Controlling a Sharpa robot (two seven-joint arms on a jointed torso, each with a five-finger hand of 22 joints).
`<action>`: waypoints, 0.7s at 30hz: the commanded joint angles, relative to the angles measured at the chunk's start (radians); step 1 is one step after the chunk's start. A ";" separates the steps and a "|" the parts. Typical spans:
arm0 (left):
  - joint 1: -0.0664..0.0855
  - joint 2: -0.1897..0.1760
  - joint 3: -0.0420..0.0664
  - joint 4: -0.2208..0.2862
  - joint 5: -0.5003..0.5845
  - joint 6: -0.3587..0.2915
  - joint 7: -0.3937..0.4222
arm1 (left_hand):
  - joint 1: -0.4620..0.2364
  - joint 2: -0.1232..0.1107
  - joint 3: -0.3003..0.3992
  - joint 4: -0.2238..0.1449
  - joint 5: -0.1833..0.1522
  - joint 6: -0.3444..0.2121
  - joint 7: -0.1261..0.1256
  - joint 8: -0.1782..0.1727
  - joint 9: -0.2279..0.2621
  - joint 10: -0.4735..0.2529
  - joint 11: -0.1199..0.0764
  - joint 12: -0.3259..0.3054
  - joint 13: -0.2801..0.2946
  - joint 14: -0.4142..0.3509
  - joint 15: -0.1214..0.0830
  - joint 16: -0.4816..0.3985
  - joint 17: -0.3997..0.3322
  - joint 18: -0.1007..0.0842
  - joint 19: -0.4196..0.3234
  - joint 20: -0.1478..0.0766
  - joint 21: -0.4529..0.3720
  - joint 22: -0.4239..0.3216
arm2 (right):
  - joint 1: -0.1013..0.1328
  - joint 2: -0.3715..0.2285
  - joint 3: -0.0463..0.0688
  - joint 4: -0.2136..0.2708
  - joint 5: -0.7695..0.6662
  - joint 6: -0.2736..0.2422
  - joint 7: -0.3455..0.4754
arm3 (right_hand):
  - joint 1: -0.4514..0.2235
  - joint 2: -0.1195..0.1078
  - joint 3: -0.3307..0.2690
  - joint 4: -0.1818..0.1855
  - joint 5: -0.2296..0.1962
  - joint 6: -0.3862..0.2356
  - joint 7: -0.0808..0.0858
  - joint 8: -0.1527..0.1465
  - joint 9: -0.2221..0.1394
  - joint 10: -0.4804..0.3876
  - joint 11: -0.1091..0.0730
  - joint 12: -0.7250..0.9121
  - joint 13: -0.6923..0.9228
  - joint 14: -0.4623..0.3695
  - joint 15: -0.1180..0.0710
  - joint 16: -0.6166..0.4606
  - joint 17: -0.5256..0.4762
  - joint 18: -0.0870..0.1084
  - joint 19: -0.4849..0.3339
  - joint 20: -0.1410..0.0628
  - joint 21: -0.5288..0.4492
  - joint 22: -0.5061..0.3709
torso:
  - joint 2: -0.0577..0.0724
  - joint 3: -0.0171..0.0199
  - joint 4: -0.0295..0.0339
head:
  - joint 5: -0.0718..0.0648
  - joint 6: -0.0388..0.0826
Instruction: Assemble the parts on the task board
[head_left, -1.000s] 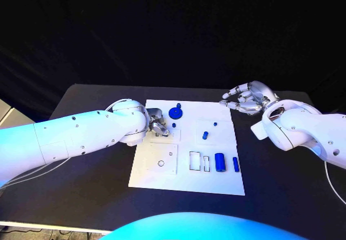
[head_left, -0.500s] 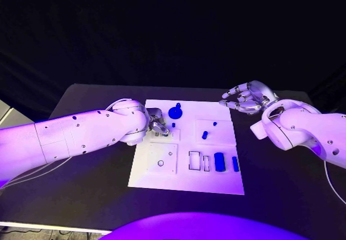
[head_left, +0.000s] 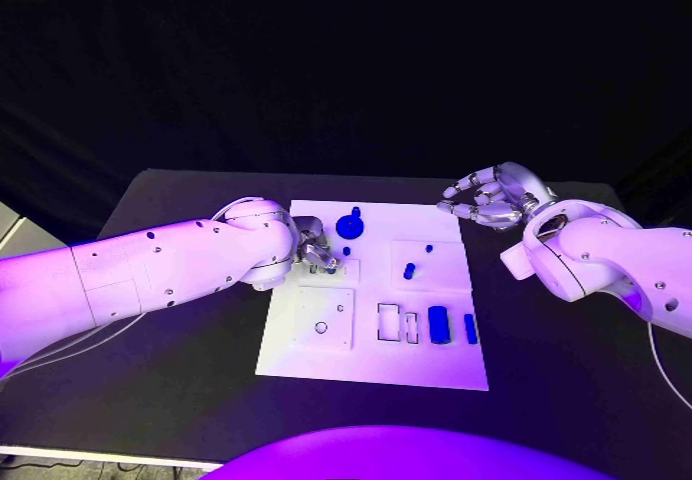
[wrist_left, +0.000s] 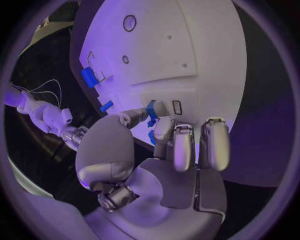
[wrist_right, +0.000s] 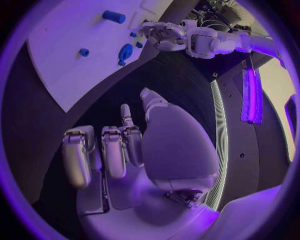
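The white task board (head_left: 368, 350) lies mid-table. My left hand (head_left: 315, 255) rests over its left far part and pinches a small blue piece (head_left: 346, 250) between thumb and a finger; the left wrist view shows that small blue piece (wrist_left: 152, 110) between the fingertips (wrist_left: 164, 125). A blue round knob (head_left: 351, 225) stands just beyond. A short blue peg (head_left: 410, 269) and a tiny blue stud (head_left: 428, 246) sit on the board's right part. A blue cylinder (head_left: 438, 324) and a blue bar (head_left: 470, 328) lie nearer me. My right hand (head_left: 490, 198) hovers off the far right corner, loosely curved and holding nothing.
The board has a round hole (head_left: 320, 327) in a square plate and rectangular slots (head_left: 389, 321) beside the cylinder. Black table (head_left: 173, 340) surrounds the board on both sides. My right forearm (head_left: 606, 265) is well clear of the board's right edge.
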 joint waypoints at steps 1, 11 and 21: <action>-0.005 0.005 -0.003 -0.002 0.011 0.031 -0.003 | -0.007 0.000 -0.011 0.003 -0.003 0.000 0.001 -0.004 -0.001 0.002 -0.001 0.001 0.001 0.082 -0.006 -0.002 0.176 -0.007 -0.002 -0.004 -0.005 0.044 | -0.001 -0.001 0.000 0.002 -0.006 0.008 0.006 | -0.011 -0.003 0.005 0.003 0.002 -0.004 0.000 -0.004 -0.001 0.033 0.009 -0.004 0.195 0.106 0.005 0.003 0.263 -0.007 0.103 0.008 0.004 0.263 | 0.000 -0.0002 0.0000 | 0.000 0.000; -0.005 0.001 -0.003 -0.005 0.012 0.042 -0.004 | 0.019 -0.006 -0.088 0.030 -0.001 0.001 0.001 -0.008 -0.002 0.002 -0.002 0.002 0.002 0.082 -0.006 -0.001 0.178 -0.007 -0.002 -0.004 -0.006 0.045 | -0.001 -0.002 0.000 0.002 -0.006 0.009 0.005 | -0.027 -0.004 0.000 0.004 0.000 -0.003 0.000 -0.004 -0.003 0.033 0.009 -0.004 0.194 0.106 0.005 0.003 0.263 -0.007 0.103 0.008 0.004 0.263 | 0.000 -0.0012 0.0007 | 0.000 -0.002; -0.005 -0.002 -0.001 -0.005 0.007 0.035 -0.007 | 0.008 -0.002 -0.247 0.059 -0.006 0.008 0.003 -0.015 -0.003 0.003 0.000 0.003 0.005 0.082 -0.005 0.000 0.179 -0.007 -0.002 -0.003 -0.008 0.046 | -0.001 -0.003 0.000 0.001 -0.006 0.006 0.005 | -0.056 -0.003 -0.011 0.004 -0.001 -0.004 -0.001 -0.003 -0.005 0.032 0.008 -0.005 0.193 0.106 0.004 0.003 0.263 -0.007 0.103 0.008 0.004 0.263 | 0.000 -0.0017 0.0011 | 0.000 -0.001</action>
